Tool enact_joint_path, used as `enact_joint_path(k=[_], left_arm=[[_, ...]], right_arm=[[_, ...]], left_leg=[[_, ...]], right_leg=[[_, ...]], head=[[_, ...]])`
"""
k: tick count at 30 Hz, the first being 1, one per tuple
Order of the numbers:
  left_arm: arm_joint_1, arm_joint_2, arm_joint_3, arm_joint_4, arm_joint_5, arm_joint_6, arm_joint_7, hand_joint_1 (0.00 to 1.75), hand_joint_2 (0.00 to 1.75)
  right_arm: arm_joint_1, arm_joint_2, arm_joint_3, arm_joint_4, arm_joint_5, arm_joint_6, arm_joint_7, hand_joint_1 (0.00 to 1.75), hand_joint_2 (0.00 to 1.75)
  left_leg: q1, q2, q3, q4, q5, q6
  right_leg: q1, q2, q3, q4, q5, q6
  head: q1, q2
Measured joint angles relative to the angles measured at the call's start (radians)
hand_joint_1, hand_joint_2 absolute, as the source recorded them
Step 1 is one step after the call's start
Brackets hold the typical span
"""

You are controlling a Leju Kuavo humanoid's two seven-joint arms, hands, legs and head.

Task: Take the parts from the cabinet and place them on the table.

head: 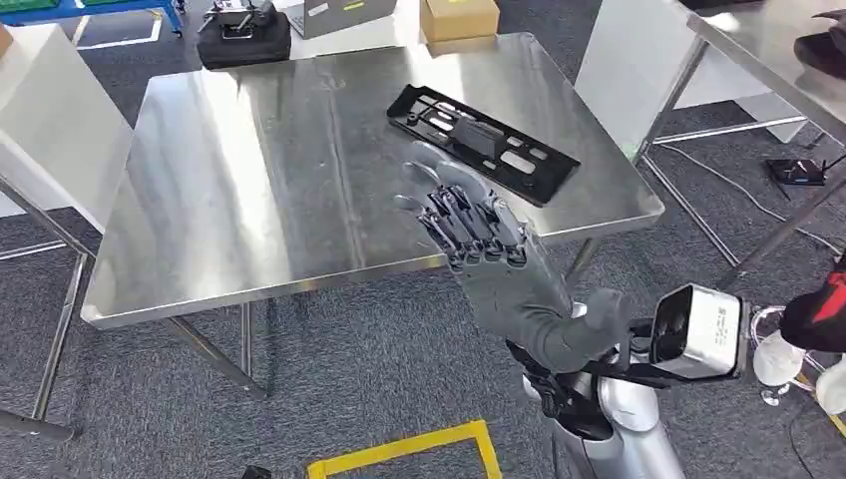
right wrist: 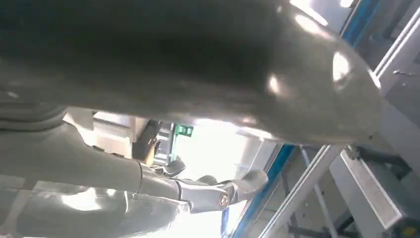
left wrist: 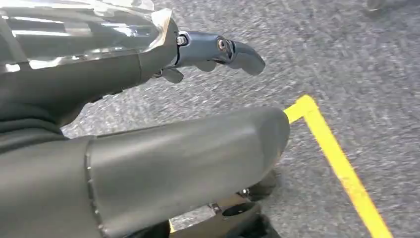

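From the head view, a steel counter (head: 259,190) stands on grey carpet. A flat black plastic part (head: 482,142) with cut-out slots lies on the counter toward its far right corner, set at a slant. No writing on it can be read. The right robot hand (head: 489,244) is raised over the counter's near right edge, fingers spread and stretched toward the part, holding nothing. The part lies just beyond its fingertips (head: 427,152), and whether they are apart or overlap only in the picture cannot be told. At the wrist sits a silver camera box (head: 698,329) with small print on its side, too small to read. Past the counter's far edge are a black case (head: 244,38), a cardboard box (head: 459,18) and a grey box (head: 344,14) with a white label that is illegible. Yellow tape (head: 414,447) marks the floor near the robot.

In the left wrist view, the left robot hand (left wrist: 148,124) hangs above the carpet and a corner of yellow tape (left wrist: 332,153). Its thumb and one dark finger (left wrist: 223,49) stick out with nothing between them, though the other fingers are hidden.

In the right wrist view, the right robot hand (right wrist: 198,148) looks toward a bright room, its fingers extended and holding nothing. A small green sign (right wrist: 184,130) hangs in the distance, its text unreadable.
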Motion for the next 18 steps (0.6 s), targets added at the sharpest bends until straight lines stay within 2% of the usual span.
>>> enact_joint_path(k=[1, 2, 3, 4, 5, 6, 7, 8, 9, 11, 12, 13, 14, 15, 16, 17, 18], left_arm=[[0.000, 0.002, 0.000, 0.000, 0.000, 0.000, 0.000, 0.00, 0.00], [0.001, 0.002, 0.000, 0.000, 0.000, 0.000, 0.000, 0.00, 0.00], [0.001, 0.003, 0.000, 0.000, 0.000, 0.000, 0.000, 0.00, 0.00], [0.001, 0.004, 0.000, 0.000, 0.001, 0.000, 0.000, 0.00, 0.00], [0.000, 0.005, 0.000, 0.000, 0.001, 0.000, 0.000, 0.00, 0.00], [0.000, 0.005, 0.000, 0.000, 0.002, 0.000, 0.000, 0.00, 0.00], [-0.002, -0.001, 0.000, 0.000, 0.002, 0.000, 0.000, 0.00, 0.00], [-0.002, 0.001, 0.000, 0.000, 0.002, 0.001, 0.000, 0.00, 0.00], [-0.002, 0.002, 0.000, 0.001, 0.002, 0.001, 0.000, 0.00, 0.00], [0.000, 0.002, 0.000, 0.002, 0.002, 0.001, 0.000, 0.00, 0.00], [0.001, 0.002, 0.000, 0.002, 0.002, 0.001, 0.000, 0.00, 0.00], [-0.001, 0.002, 0.001, 0.002, 0.002, 0.002, 0.000, 0.00, 0.00], [-0.001, 0.002, 0.001, 0.002, 0.003, 0.003, 0.000, 0.00, 0.00], [-0.001, 0.003, 0.001, 0.002, 0.003, 0.003, 0.000, 0.00, 0.00], [-0.001, 0.002, 0.001, 0.002, 0.003, 0.003, 0.000, 0.00, 0.00], [-0.001, 0.002, 0.001, 0.002, 0.003, 0.003, 0.000, 0.00, 0.00], [-0.001, 0.002, 0.001, 0.003, 0.003, 0.003, 0.000, 0.00, 0.00]], right_arm=[[0.000, 0.001, 0.000, 0.000, 0.005, -0.003, 0.000, 0.00, 0.00], [0.001, 0.002, 0.000, 0.000, 0.007, -0.005, -0.001, 0.00, 0.00], [0.002, 0.003, 0.002, 0.001, 0.008, -0.007, -0.001, 0.00, 0.00], [0.002, 0.003, 0.002, 0.002, 0.008, -0.007, -0.001, 0.00, 0.00], [0.002, 0.003, 0.002, 0.002, 0.008, -0.008, -0.001, 0.00, 0.00], [0.001, 0.004, 0.002, 0.002, 0.008, -0.008, -0.001, 0.00, 0.00], [0.001, 0.007, 0.002, 0.001, 0.009, -0.008, -0.001, 0.00, 0.00], [-0.001, 0.008, 0.002, 0.001, 0.009, -0.008, -0.003, 0.00, 0.00], [-0.001, 0.010, 0.002, 0.001, 0.011, -0.008, -0.003, 0.00, 0.00], [-0.001, 0.011, 0.007, 0.001, 0.012, -0.008, -0.003, 0.00, 0.00], [-0.001, 0.010, 0.008, 0.002, 0.014, -0.008, -0.003, 0.00, 0.00], [-0.002, 0.010, 0.010, 0.002, 0.015, -0.008, -0.003, 0.00, 0.00], [-0.003, 0.010, 0.011, 0.002, 0.017, -0.008, -0.003, 0.00, 0.00], [-0.004, 0.010, 0.013, 0.002, 0.017, -0.008, -0.003, 0.00, 0.00], [-0.004, 0.010, 0.014, 0.003, 0.017, -0.008, -0.003, 0.00, 0.00], [-0.004, 0.010, 0.015, 0.004, 0.018, -0.008, -0.003, 0.00, 0.00], [-0.004, 0.010, 0.017, 0.006, 0.018, -0.008, -0.003, 0.00, 0.00]], left_leg=[[0.005, 0.000, -0.017, 0.068, -0.033, -0.007], [0.011, 0.000, -0.023, 0.121, -0.039, -0.014], [0.018, 0.000, -0.012, 0.133, -0.014, -0.020], [0.024, 0.001, 0.016, 0.109, 0.026, -0.026], [0.030, 0.001, 0.066, 0.047, 0.065, -0.033], [0.038, 0.001, 0.131, -0.041, 0.083, -0.041], [0.041, -0.002, 0.185, -0.127, 0.046, -0.054], [0.032, -0.010, 0.210, -0.167, 0.029, -0.043], [0.031, -0.007, 0.198, -0.161, 0.028, -0.034], [0.022, -0.007, 0.188, -0.156, 0.039, -0.014], [0.027, -0.002, 0.173, -0.164, 0.053, 0.007], [0.023, 0.000, 0.164, -0.164, 0.064, 0.022], [0.022, 0.003, 0.150, -0.163, 0.077, 0.036], [0.020, 0.004, 0.135, -0.163, 0.089, 0.039], [0.017, 0.005, 0.119, -0.162, 0.101, 0.040], [0.014, 0.007, 0.106, -0.162, 0.112, 0.041], [0.010, 0.008, 0.091, -0.162, 0.123, 0.041]], right_leg=[[0.000, 0.000, -0.013, 0.001, 0.010, 0.002], [0.000, -0.001, -0.028, 0.003, 0.021, 0.006], [-0.004, -0.003, -0.043, 0.005, 0.030, 0.011], [-0.007, -0.003, -0.057, 0.010, 0.038, 0.016], [-0.013, -0.003, -0.072, 0.018, 0.043, 0.025], [-0.017, -0.002, -0.085, 0.030, 0.047, 0.031], [-0.010, -0.002, -0.098, 0.042, 0.050, 0.037], [-0.009, -0.002, -0.106, 0.050, 0.056, 0.044], [-0.006, -0.002, -0.107, 0.048, 0.064, 0.056], [-0.011, -0.002, -0.109, 0.041, 0.081, 0.080], [-0.008, -0.003, -0.119, 0.043, 0.082, 0.088], [-0.010, 0.000, -0.138, 0.069, 0.041, 0.076], [-0.010, 0.001, -0.161, 0.125, -0.013, 0.062], [-0.010, 0.001, -0.184, 0.210, -0.068, 0.055], [-0.008, 0.003, -0.206, 0.299, -0.110, 0.054], [-0.006, 0.003, -0.215, 0.364, -0.129, 0.059], [-0.005, 0.003, -0.205, 0.389, -0.122, 0.067]], head=[[-0.001, 0.000], [0.000, 0.000], [-0.001, 0.000], [-0.001, 0.000], [0.000, 0.000], [-0.001, 0.000], [-0.002, 0.000], [-0.004, 0.000], [0.000, 0.000], [0.000, 0.000], [0.001, 0.000], [0.000, 0.000], [0.004, 0.000], [0.004, 0.000], [0.005, 0.000], [0.005, 0.000], [0.005, 0.000]])
